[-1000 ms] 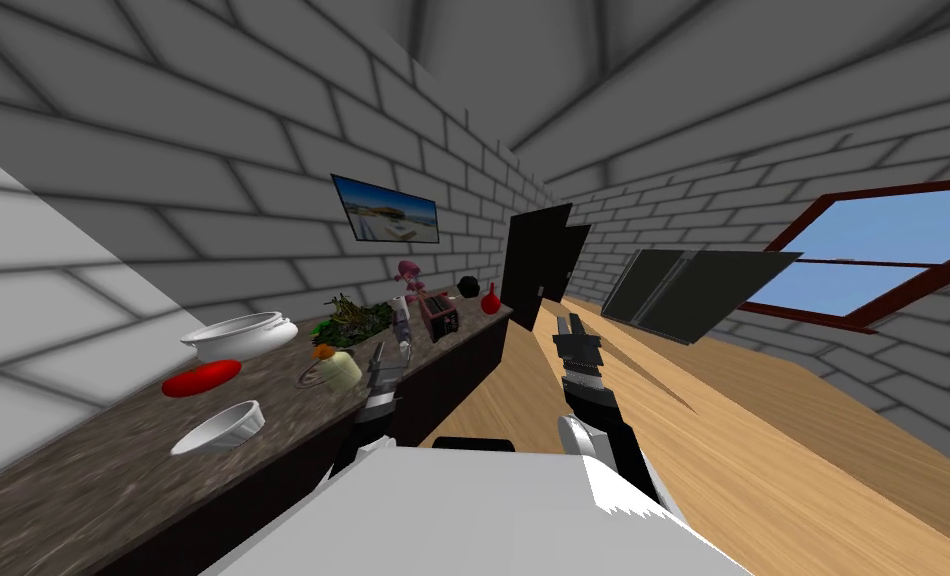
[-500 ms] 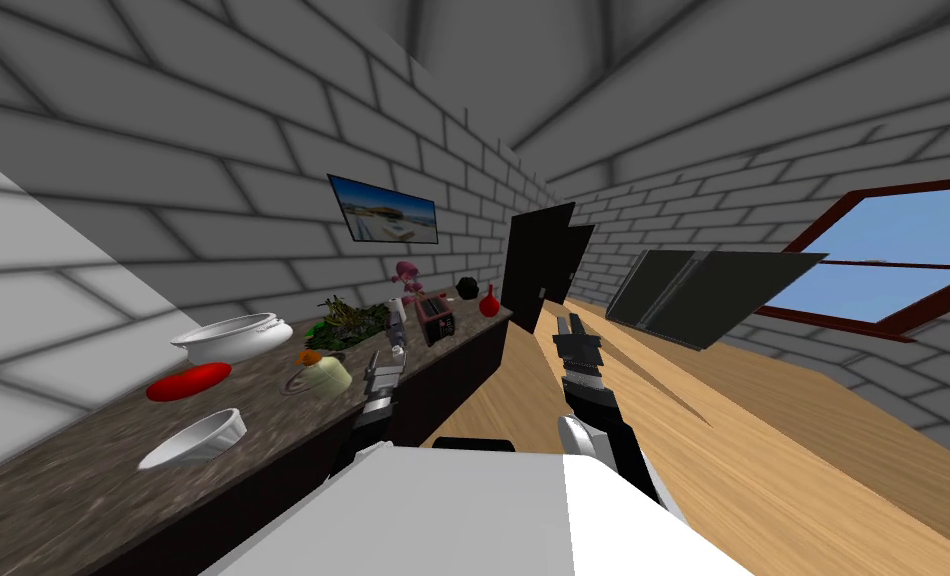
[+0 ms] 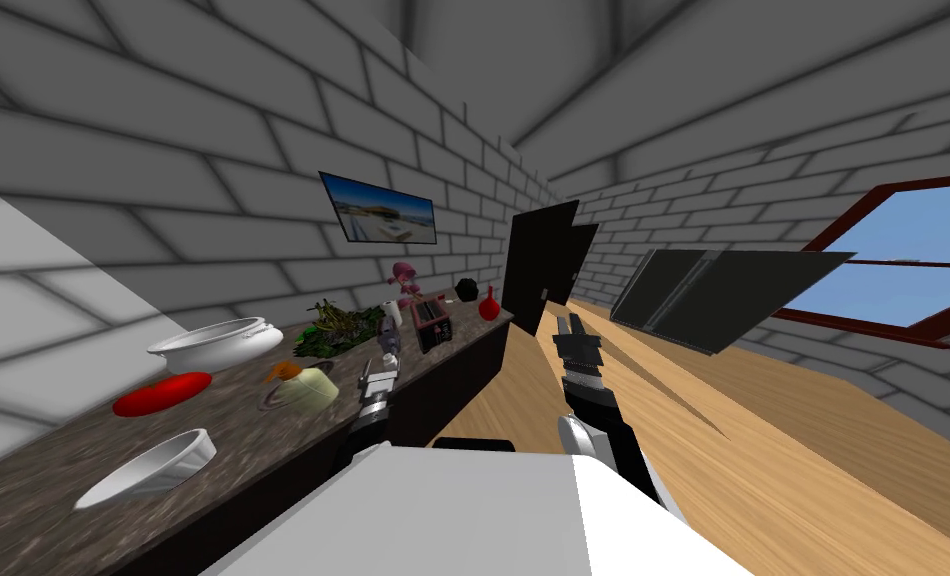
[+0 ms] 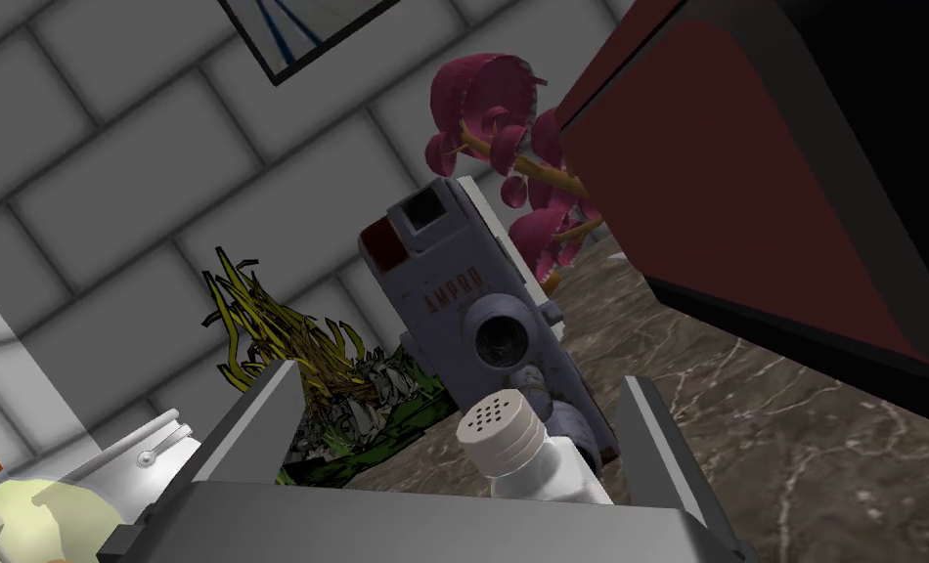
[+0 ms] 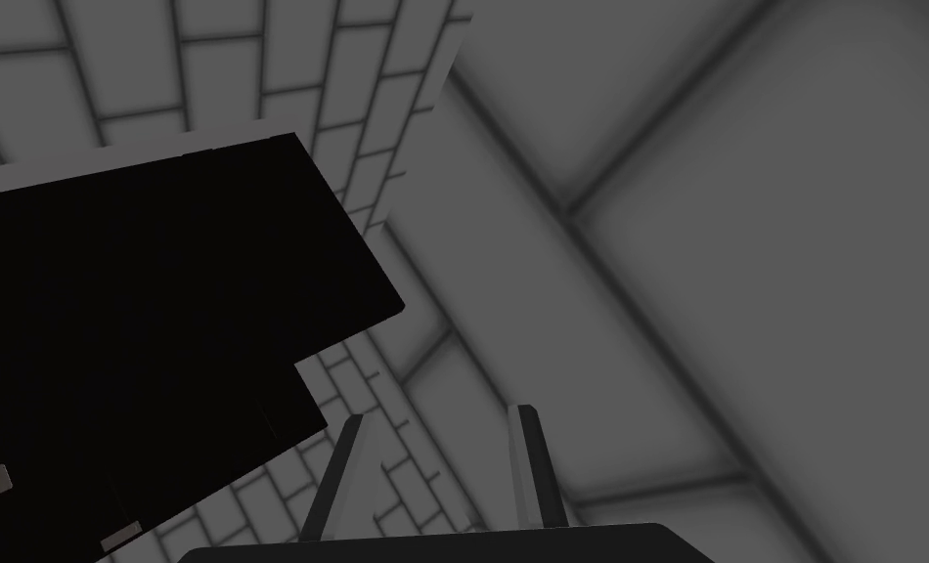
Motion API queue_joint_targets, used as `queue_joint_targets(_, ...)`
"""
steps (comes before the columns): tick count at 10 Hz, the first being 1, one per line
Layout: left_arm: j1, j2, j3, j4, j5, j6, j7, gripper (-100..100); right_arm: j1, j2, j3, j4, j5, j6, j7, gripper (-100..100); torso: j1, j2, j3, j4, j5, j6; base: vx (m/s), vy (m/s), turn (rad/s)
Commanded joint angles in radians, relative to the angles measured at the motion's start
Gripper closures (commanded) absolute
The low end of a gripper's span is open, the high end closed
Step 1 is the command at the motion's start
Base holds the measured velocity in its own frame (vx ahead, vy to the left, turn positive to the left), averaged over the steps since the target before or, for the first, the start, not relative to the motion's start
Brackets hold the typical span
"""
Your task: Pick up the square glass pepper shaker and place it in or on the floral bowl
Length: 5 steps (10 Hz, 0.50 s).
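Observation:
A clear shaker with a white perforated cap [image 4: 500, 438] stands on the dark marbled counter [image 4: 805, 440], low between my left gripper's fingers [image 4: 257, 420], which do not touch it. My left gripper [image 4: 461, 376] is open; it hovers at the counter's front edge [image 3: 371, 372]. Just behind the shaker stands a grey camera-like box [image 4: 463, 303]. A plain white shallow bowl [image 3: 148, 470] lies nearer me on the counter, and a large white two-handled bowl [image 3: 208, 343] sits by the wall. My right gripper [image 3: 568, 325] is raised over the floor, its fingers [image 5: 340, 479] apart and empty.
Also on the counter are a red plate [image 3: 161, 394], a pale yellow-green teapot [image 3: 308, 388], a green plant [image 3: 333, 328], a dark red toaster [image 3: 433, 325] close beside the gripper, pink flowers [image 3: 406, 275] and a red vase [image 3: 489, 303]. Wooden floor [image 3: 763, 450] spreads to the right.
The whole head view has shifted: the counter's things slid left and toward me, so I have moved along the counter. Both grippers keep their openings.

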Motion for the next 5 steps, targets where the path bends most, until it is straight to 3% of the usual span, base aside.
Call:
queue_joint_targets(1, -0.001, -0.018, 0.017, 0.01, 0.03, 0.019, 0.029, -100, 0.0, 0.0, 0.0, 0.0, 0.0, 0.0, 0.0, 0, 0.0, 0.0, 0.0, 0.0, 0.0, 0.0, 0.071, 0.003, 0.01)
queue_joint_targets(5, -0.015, -0.1, 0.048, 0.05, 0.085, 0.04, 0.081, -100, 0.0, 0.0, 0.0, 0.0, 0.0, 0.0, 0.0, 0, 0.001, 0.003, 0.002, 0.001, 0.0, 0.0, 0.053, 0.01, 0.011)
